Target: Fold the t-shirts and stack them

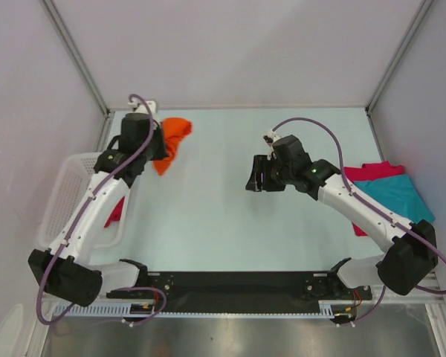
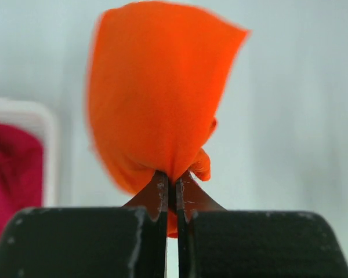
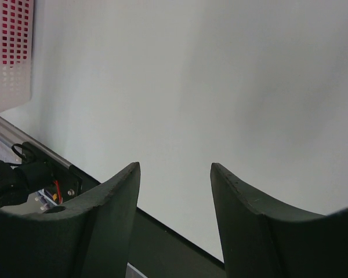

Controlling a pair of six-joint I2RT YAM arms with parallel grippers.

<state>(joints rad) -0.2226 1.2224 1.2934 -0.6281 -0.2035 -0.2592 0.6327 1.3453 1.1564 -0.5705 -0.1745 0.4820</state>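
A bright orange t-shirt (image 1: pixel 172 141) hangs bunched from my left gripper (image 1: pixel 153 145) at the back left of the table. In the left wrist view the orange t-shirt (image 2: pixel 156 98) fills the middle, its cloth pinched between the shut left gripper (image 2: pixel 171 179). My right gripper (image 1: pixel 257 178) hovers over the middle of the table, open and holding nothing; the right wrist view shows this gripper (image 3: pixel 175 168) with only bare table between its fingers. A teal t-shirt (image 1: pixel 392 195) lies on a crimson t-shirt (image 1: pixel 374 172) at the right edge. Another crimson t-shirt (image 1: pixel 116 211) lies in the basket, mostly hidden by my left arm.
A white mesh basket (image 1: pixel 58 197) stands at the left edge, seen also in the right wrist view as the basket (image 3: pixel 8 52) and in the left wrist view as a blurred basket rim (image 2: pixel 29 110). A black rail (image 1: pixel 230 286) runs along the near edge.
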